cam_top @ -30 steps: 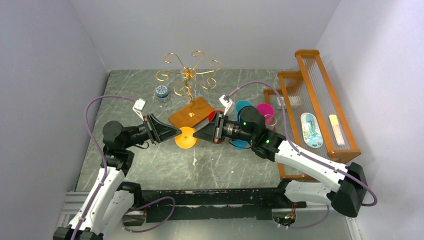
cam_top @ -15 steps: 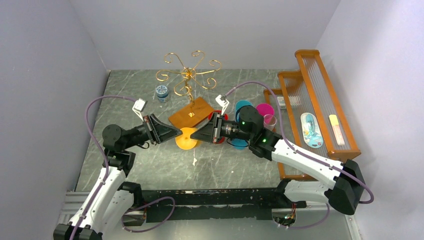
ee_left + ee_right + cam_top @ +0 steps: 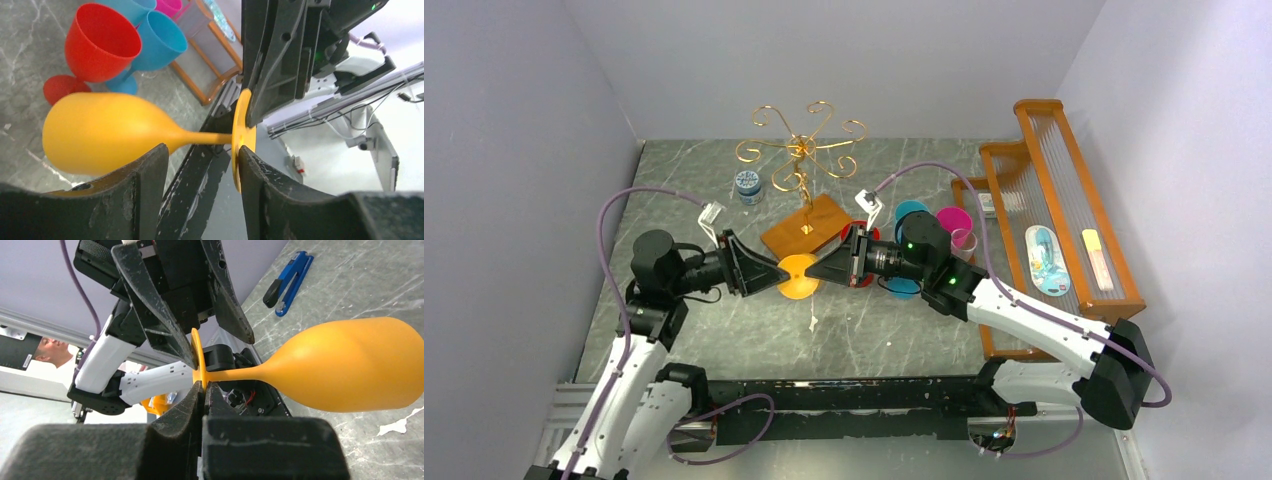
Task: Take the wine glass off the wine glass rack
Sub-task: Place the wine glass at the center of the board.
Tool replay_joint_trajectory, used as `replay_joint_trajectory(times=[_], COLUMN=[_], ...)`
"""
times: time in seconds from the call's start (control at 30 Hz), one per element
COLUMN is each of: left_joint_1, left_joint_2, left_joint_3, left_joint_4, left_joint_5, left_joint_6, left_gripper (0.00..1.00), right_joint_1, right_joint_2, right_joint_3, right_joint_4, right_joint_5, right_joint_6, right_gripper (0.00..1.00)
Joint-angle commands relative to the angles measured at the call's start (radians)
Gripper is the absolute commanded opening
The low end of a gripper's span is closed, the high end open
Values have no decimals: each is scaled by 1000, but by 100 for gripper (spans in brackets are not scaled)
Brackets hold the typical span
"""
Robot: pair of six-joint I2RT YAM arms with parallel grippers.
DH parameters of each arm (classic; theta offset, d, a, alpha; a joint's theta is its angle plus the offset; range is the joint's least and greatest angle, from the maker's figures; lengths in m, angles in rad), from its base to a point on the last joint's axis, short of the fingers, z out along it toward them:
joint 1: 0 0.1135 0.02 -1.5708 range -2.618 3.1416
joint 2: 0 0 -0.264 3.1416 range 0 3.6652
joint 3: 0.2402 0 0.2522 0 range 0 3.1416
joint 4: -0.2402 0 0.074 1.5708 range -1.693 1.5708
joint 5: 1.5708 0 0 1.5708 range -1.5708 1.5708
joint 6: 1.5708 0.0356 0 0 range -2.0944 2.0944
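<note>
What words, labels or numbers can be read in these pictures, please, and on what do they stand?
None can be read.
Jar lid: blue pattern, too small to tell.
Packet in the orange frame: print too small to read.

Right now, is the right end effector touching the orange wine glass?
Touching. The right wrist view shows the right end effector pinched shut on the rim of the orange wine glass foot, with no gap.
</note>
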Motion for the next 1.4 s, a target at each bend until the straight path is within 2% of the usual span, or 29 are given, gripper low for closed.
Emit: replay_joint_trajectory(times=[0.0, 0.13, 0.23, 0.4, 0.6, 0.7, 0.8, 0.9, 1.0, 1.27, 1.37], left_joint_1=[-8, -10, -12, -27, -54, -70, -82, -85, -86, -88, -88], left_joint_2=[-44, -79, -69, -46, -46, -45, -51, -55, -57, -48, -66], left_joint_3=[8, -47, -37, -77, -106, -130, -174, -215, -191, -109, -85], left_joint_4=[-205, -34, -39, 121, 222, 328, 444, 537, 474, 207, 101], left_joint_5=[38, 84, 78, 105, 94, 69, 47, 35, 37, 49, 50], left_joint_6=[161, 21, 30, -81, -143, -215, -301, -370, -318, -123, -37], left_gripper=[59, 56, 52, 49, 39, 35, 27, 15, 5, 5, 5], right_joint_1=[-3, -2, -3, -3, -3, -2, -1, -2, -1, -3, -1], right_joint_2=[-11, -5, -2, 7, 22, 33, 37, 38, 32, 16, 20], right_joint_3=[-2, 3, 1, -12, -2, 3, 3, 12, 23, 24, 46], right_joint_4=[64, 64, 70, 104, 104, 114, 133, 101, 83, 64, 27], right_joint_5=[21, 19, 17, 6, -9, -28, -43, -30, -31, -26, -24], right_joint_6=[11, 2, 0, 28, 25, 33, 43, 28, 11, 4, -7], right_gripper=[0, 0, 0, 0, 0, 0, 0, 0, 0, 6, 16])
